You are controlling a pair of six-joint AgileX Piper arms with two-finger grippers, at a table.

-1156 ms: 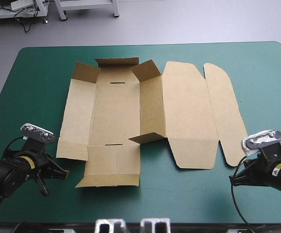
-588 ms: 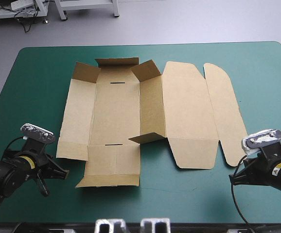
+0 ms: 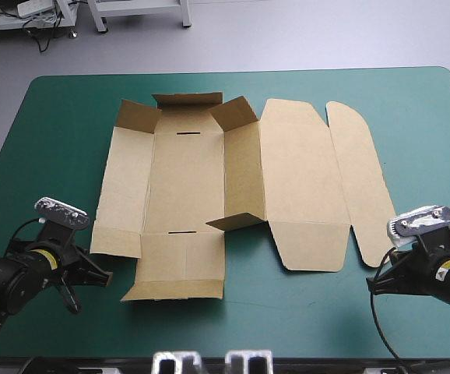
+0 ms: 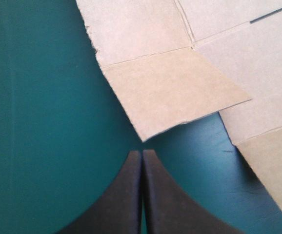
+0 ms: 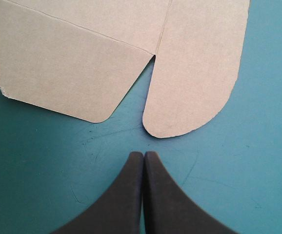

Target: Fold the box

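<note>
Table (image 3: pixel 46 140) with rounded corners, teal-green cover (image 3: pixel 412 101) over the whole top. One thing lies on it: the brown box (image 3: pixel 186 179), a cut board sheet opened out. It sits mid-table, well inside every edge, nearer the far edge than the near one. Most panels are flat on the cover. Far end flaps (image 3: pixel 188 101) stand partly up. One small flap (image 3: pixel 237 221) near the sheet's middle is tilted up. Wide lid panel (image 3: pixel 299 187) and long rounded flap (image 3: pixel 357 179) lie flat on the right side. Faint scratch marks (image 5: pixel 90 141) on the cover just off the rounded flap's near end.
</note>
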